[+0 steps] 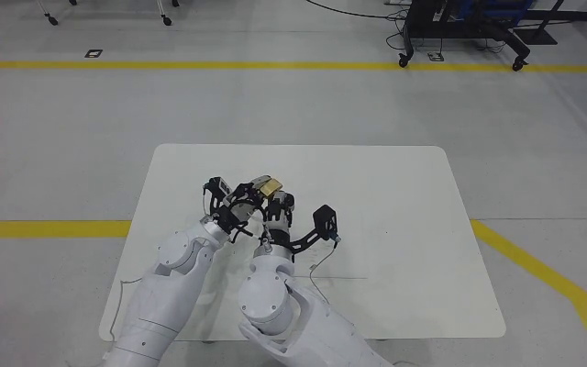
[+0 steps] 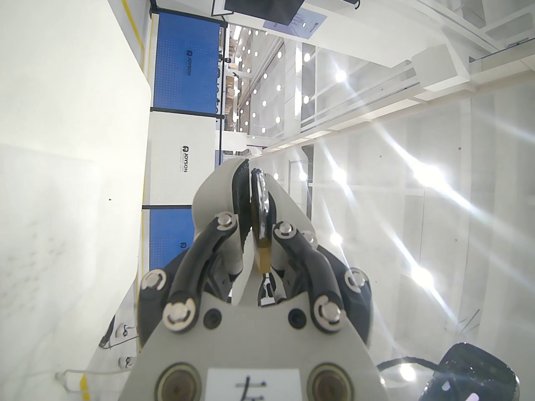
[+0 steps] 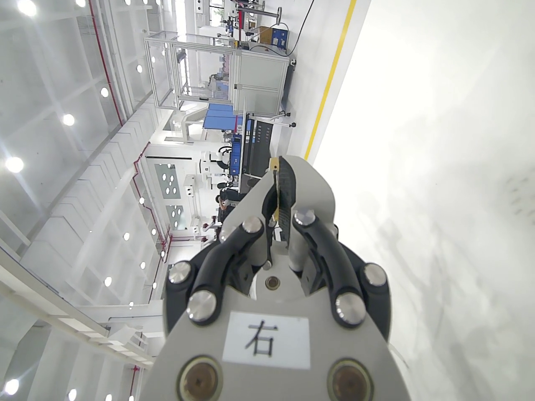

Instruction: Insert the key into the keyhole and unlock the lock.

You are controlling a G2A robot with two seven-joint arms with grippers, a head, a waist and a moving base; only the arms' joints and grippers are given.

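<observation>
seemingly key [image 3: 275, 187] edge-on, lengthwise along right hand [image 3: 281, 168]

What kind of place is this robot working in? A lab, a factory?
Probably a factory hall or industrial test floor: yellow floor lines mark the ground, a glazed machine enclosure stands behind, and rows of ceiling lights hang high overhead.

White rounded-corner table [image 1: 413, 183] on grey floor [image 1: 275, 101].

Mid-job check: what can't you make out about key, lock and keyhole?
1) The keyhole: top view, too small, crowded by left gripper and right gripper.
2) Right wrist view's thin brass strip and left wrist view's dark-rimmed brass piece: edge-on in the grip; identity unclear.
</observation>
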